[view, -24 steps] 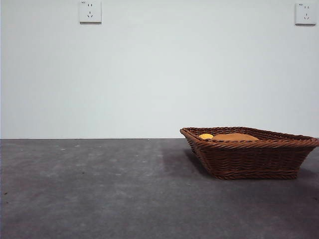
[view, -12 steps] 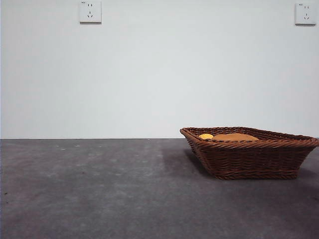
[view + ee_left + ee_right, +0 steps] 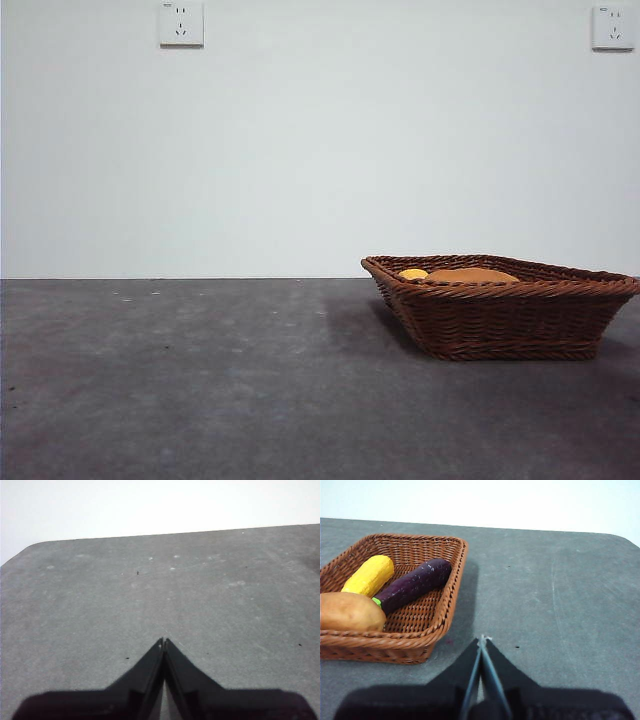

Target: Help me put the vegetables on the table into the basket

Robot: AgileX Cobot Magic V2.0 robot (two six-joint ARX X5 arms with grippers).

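Nothing is seen to have moved since the earlier front frames: the basket (image 3: 500, 305) sits at the same spot on the right of the table (image 3: 200, 380), and no arm is in that view. From this low angle only two tops are caught above the wicker rim, the yellow piece (image 3: 413, 273) as a small bump and the potato (image 3: 470, 275) as a long orange-brown hump just beside it. The eggplant is hidden from this camera by the basket wall.

More is given away by the right wrist view. All three vegetables are shown lying inside the basket (image 3: 437, 622): the yellow piece (image 3: 368, 575), the dark purple eggplant (image 3: 412, 585) alongside it with its green end pointed at the potato (image 3: 350, 612), which is partly cut off by the picture's edge. The right gripper (image 3: 481, 640) is held above bare table just beside the basket, its jaws pressed together with nothing between them.

Only plain grey table (image 3: 160, 590) is shown in the left wrist view, with a few pale specks and a rounded corner. The left gripper (image 3: 163, 641) is likewise clenched tip to tip and empty, with neither basket nor vegetables caught by that camera.
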